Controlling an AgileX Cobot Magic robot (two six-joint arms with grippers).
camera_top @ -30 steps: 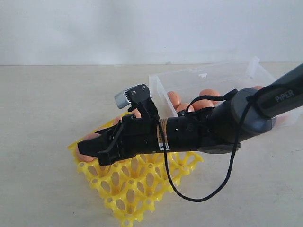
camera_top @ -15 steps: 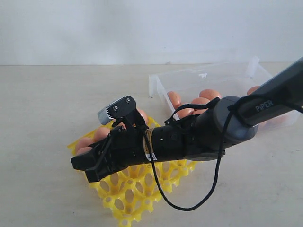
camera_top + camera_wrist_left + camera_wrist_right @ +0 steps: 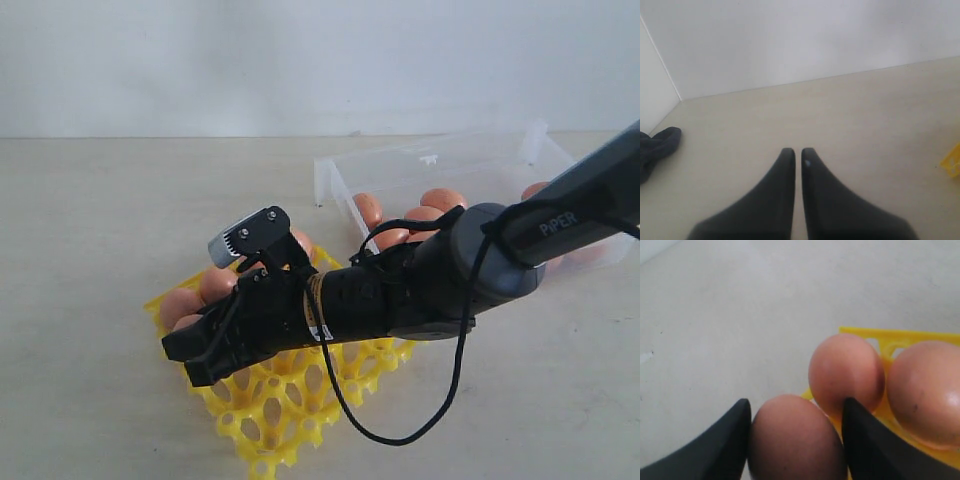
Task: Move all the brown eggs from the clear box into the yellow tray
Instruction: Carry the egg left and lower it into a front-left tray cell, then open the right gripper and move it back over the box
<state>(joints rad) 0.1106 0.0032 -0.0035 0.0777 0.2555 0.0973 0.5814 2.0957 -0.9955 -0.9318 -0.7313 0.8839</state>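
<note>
My right hand (image 3: 188,360) is over the left corner of the tray (image 3: 290,405), with an egg (image 3: 797,440) wedged between its fingers and two more eggs (image 3: 845,372) in the cups right beside it. The box (image 3: 470,152) is on the table (image 3: 90,200) behind and right of the tray, other eggs (image 3: 440,198) lying in it. My left hand (image 3: 797,155) is over bare table, off from the tray.
</note>
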